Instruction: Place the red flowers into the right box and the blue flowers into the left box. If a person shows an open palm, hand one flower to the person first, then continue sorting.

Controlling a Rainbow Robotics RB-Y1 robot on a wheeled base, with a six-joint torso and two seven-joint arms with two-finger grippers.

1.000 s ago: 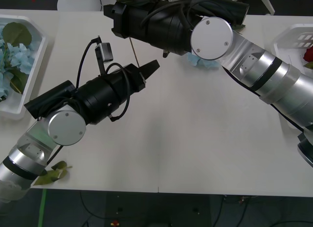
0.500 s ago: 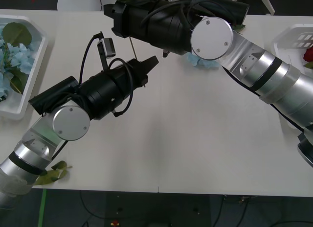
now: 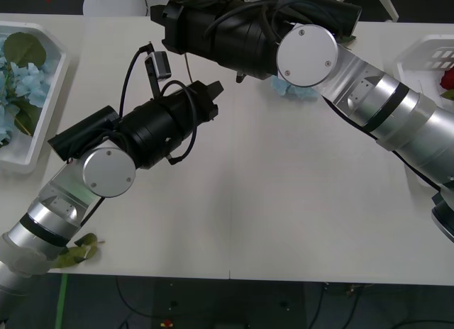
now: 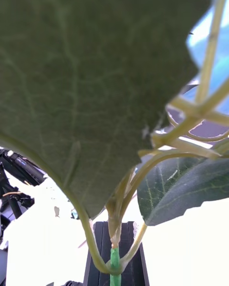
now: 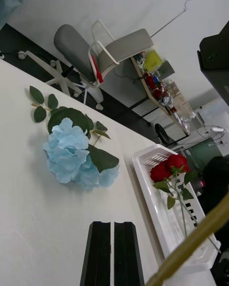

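Your left gripper (image 3: pixel 213 90) hovers above the matte white table (image 3: pixel 284 201), its flat black fingers (image 5: pixel 113 252) pressed together on a thin stem. Ahead of them lies a fluffy pale blue flower (image 5: pixel 71 155) with broad dark leaves, and past it the slotted right box (image 5: pixel 155 169) cradling two deep-red flowers (image 5: pixel 168 167) on thin stems. Behind that gripper, the rimmed left box (image 3: pixel 50 95) carries more blue blooms. Your right gripper (image 4: pixel 113 250) pinches a thin green stem (image 4: pixel 114 260) beneath a wide, veined leaf (image 4: pixel 86 86).
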